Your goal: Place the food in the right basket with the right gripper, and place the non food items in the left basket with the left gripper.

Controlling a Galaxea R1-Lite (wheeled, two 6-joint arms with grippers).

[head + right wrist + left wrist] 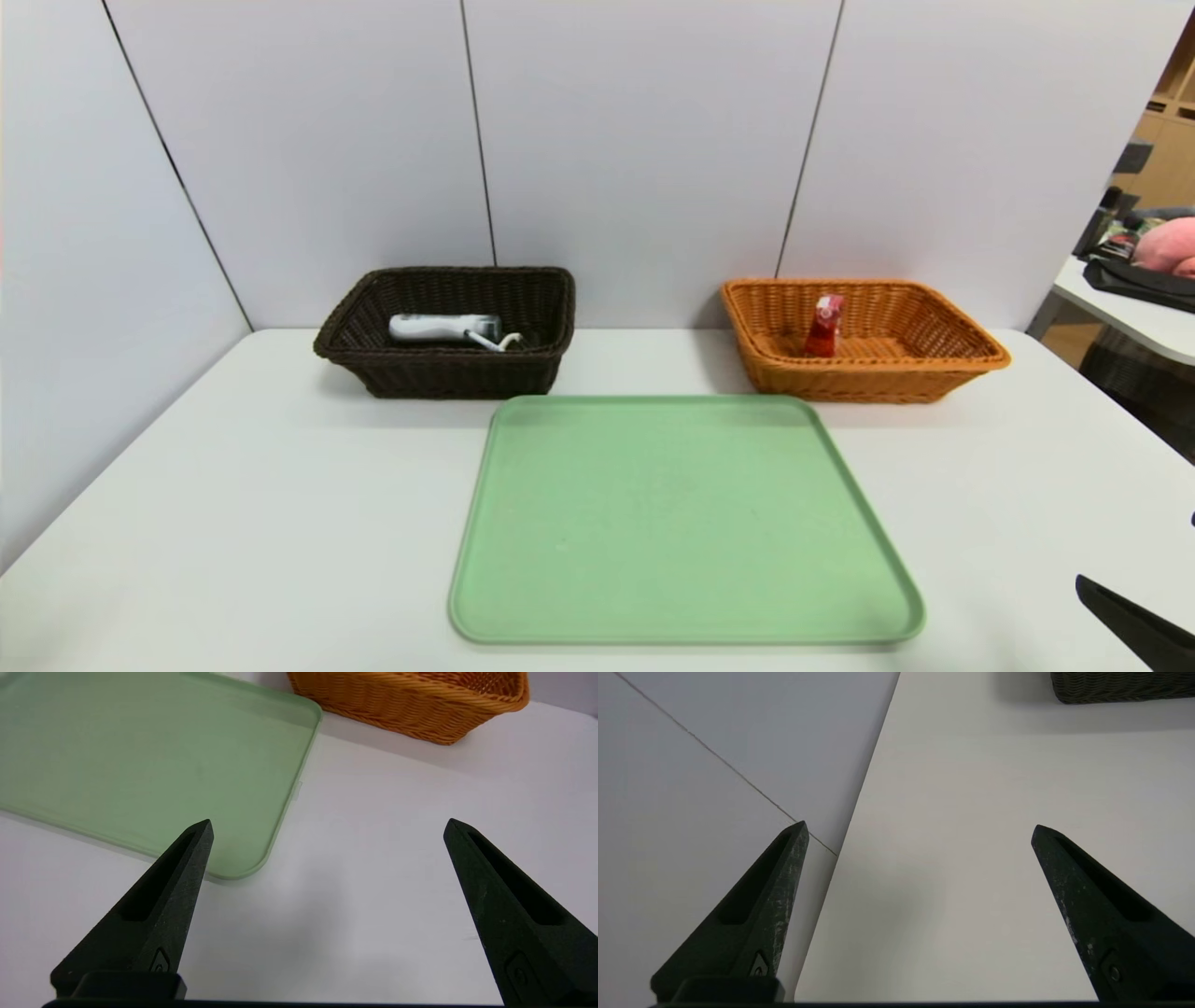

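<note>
The dark basket stands at the far left of the white counter; inside it lie a white cylindrical item and, touching or close against its right end, a thin white item with a curved end; the orange basket stands at the far right, with a red packet upright or leaning in its left part; the green tray lies between and nearer than the two baskets, its surface bare; the left gripper hangs over the near left of the counter, its fingers spread wide with nothing between them; the right gripper is over the near right, beside the tray's near right corner, its fingers also wide and holding nothing.
</note>
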